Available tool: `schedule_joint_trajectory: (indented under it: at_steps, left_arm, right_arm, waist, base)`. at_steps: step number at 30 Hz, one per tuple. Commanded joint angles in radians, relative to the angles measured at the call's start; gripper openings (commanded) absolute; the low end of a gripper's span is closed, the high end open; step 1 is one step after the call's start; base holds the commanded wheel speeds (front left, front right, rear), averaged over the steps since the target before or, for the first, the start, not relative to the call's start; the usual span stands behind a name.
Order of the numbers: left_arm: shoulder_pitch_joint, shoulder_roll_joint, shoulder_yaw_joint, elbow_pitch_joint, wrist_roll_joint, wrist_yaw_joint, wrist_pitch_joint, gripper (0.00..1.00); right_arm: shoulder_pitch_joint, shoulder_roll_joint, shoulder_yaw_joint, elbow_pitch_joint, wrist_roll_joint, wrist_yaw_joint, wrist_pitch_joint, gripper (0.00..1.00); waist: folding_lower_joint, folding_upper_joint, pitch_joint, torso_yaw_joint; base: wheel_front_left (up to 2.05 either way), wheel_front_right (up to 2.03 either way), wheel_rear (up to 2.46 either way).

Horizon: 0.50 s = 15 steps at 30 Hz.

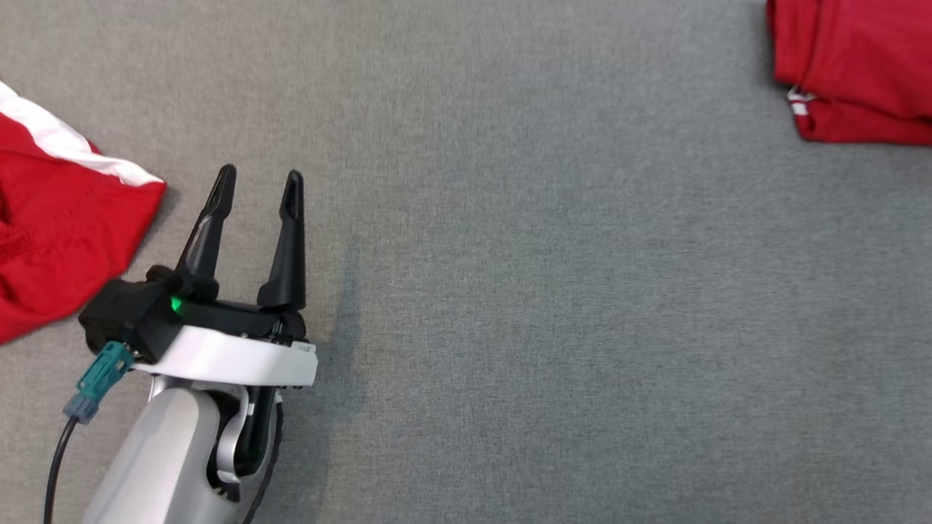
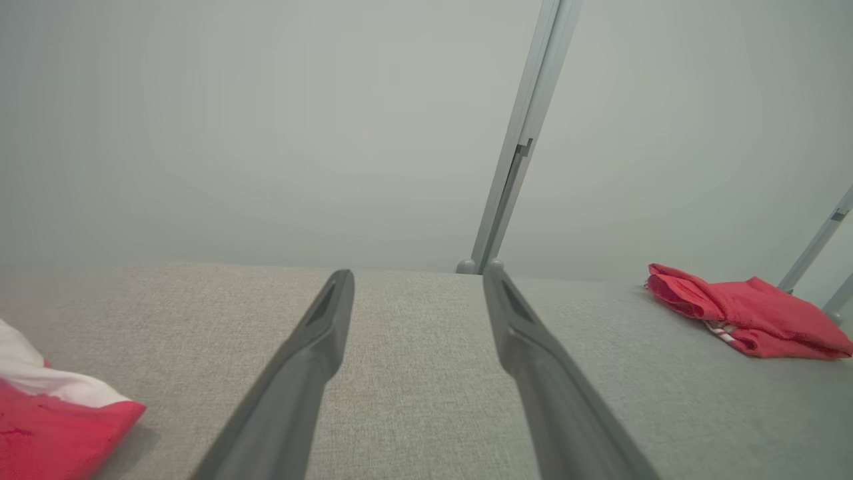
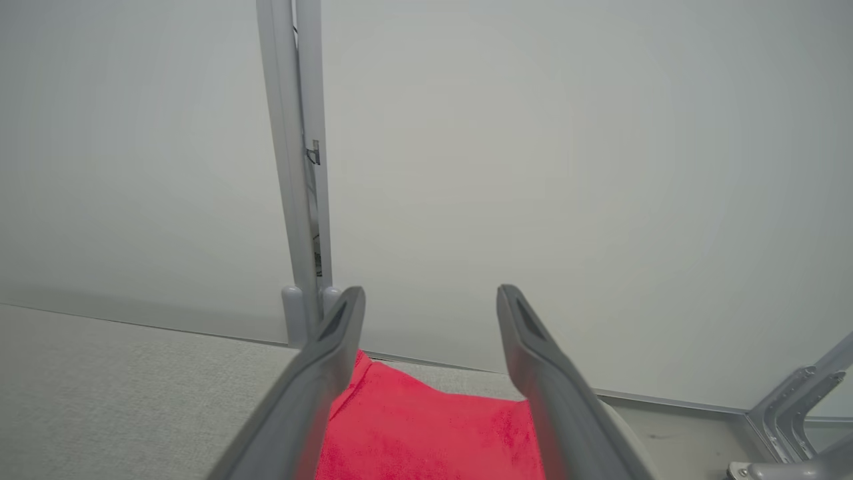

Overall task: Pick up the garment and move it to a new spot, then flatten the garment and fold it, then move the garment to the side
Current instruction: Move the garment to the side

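Note:
A red garment (image 1: 859,65) lies folded in a compact bundle at the far right of the grey cloth-covered table (image 1: 546,291), with a small white striped bit at its edge. It lies near the table's back edge in the left wrist view (image 2: 746,313). In the right wrist view my right gripper (image 3: 430,297) is open just above this red cloth (image 3: 433,427), with nothing between its fingers. My left gripper (image 1: 260,176) stands open and empty over bare table at the lower left, its fingers (image 2: 320,333) spread.
A second red garment with a white stripe (image 1: 58,225) lies crumpled at the left edge, close to my left gripper, and its corner (image 2: 46,427) is in the left wrist view. Grey metal posts (image 2: 526,133) (image 3: 296,167) rise behind the table before a pale wall.

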Motion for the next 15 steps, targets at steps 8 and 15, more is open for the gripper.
schedule_joint_trajectory:
  at_steps: [8,15]
  left_arm:
    - [0.086,0.019,0.034,0.001,-0.021,0.018,-0.001,1.0]
    - [0.171,0.034,0.052,-0.01,-0.036,0.035,-0.001,1.0]
  right_arm:
    - [0.169,0.066,-0.029,-0.08,0.023,0.0,-0.07,1.0]
    - [0.366,0.15,-0.105,-0.18,-0.049,0.0,-0.088,1.0]
  waist:
    - [0.0,0.0,-0.158,-0.039]
    - [0.0,0.0,-0.253,-0.058]
  base:
    - [0.0,0.0,0.0]
    - [0.0,0.0,0.0]
